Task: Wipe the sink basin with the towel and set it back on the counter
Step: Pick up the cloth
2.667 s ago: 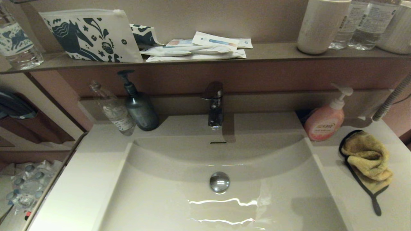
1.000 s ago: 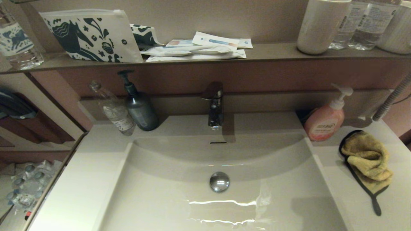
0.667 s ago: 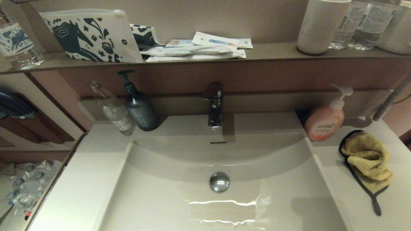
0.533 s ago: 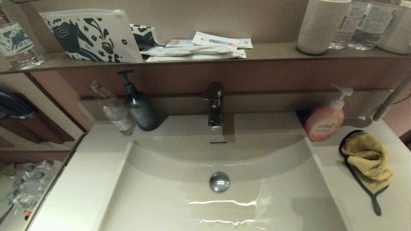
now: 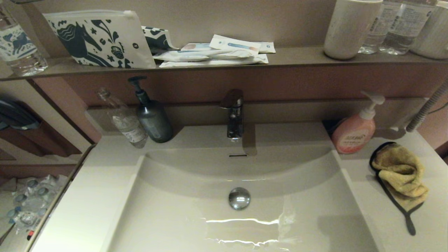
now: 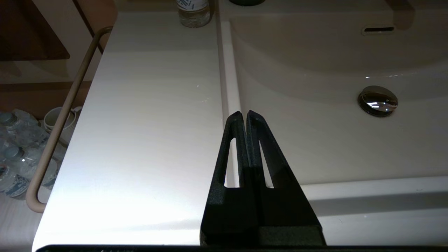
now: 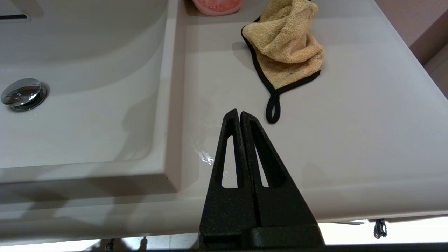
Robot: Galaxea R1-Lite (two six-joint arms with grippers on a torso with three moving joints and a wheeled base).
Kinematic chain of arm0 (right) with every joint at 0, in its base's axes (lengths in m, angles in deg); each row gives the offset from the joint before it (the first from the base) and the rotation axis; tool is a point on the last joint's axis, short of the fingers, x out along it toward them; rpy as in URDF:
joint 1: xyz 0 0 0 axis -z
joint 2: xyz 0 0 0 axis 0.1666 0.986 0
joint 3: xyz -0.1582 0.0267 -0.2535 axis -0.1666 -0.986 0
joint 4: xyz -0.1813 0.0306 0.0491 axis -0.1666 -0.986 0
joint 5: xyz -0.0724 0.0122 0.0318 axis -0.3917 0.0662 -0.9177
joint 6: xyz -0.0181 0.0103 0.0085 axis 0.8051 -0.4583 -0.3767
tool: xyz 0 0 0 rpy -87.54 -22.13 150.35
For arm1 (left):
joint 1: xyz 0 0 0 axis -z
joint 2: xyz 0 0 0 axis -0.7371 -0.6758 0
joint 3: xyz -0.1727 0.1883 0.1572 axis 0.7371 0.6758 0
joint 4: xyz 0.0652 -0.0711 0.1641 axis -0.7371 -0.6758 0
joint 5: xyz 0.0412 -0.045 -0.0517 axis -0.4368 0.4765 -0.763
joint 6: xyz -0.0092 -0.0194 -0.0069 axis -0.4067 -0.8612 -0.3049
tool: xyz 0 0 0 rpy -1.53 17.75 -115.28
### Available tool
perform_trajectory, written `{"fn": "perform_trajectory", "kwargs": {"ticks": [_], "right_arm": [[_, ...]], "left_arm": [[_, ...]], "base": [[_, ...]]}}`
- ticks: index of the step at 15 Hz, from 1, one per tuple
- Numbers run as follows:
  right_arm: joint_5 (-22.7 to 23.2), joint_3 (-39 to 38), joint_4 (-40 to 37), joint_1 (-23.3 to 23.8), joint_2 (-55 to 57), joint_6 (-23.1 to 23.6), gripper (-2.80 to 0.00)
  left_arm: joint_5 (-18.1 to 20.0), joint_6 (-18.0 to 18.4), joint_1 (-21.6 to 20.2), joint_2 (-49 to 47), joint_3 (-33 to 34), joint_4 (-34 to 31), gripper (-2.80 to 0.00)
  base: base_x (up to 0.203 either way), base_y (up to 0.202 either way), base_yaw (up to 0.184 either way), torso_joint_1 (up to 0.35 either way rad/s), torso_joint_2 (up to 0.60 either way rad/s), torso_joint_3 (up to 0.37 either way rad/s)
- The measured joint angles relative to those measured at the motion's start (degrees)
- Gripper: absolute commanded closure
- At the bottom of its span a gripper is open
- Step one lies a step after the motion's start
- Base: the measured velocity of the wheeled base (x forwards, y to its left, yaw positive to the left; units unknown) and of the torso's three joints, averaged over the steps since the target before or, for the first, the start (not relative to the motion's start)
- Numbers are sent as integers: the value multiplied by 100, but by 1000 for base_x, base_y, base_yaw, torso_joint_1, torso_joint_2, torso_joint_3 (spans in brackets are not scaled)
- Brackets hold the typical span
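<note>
While the towel lies crumpled on the counter, to the right of the sink basin and just beside the pink soap bottle, nothing has begun. Right gripper hangs near the front edge, fingers pressed together, short of the towel's black loop. Left gripper, also closed and empty, sits at the basin's left rim. Pickup, wiping and return all remain.

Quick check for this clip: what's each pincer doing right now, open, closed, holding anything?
Left pincer: closed, empty, above the off-white glossy counter by the basin's edge.
Right pincer: closed, empty, short of the mustard-yellow fluffy towel.
</note>
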Motion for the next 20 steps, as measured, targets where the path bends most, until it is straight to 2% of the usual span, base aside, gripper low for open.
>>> {"fn": "perform_trajectory", "kwargs": {"ticks": [20], "right_arm": [[0,0,-1,0,0,2,0]], "left_arm": [[2,3,0,-2,0,0,0]], "base": [[0,0,0,0,0,0]]}}
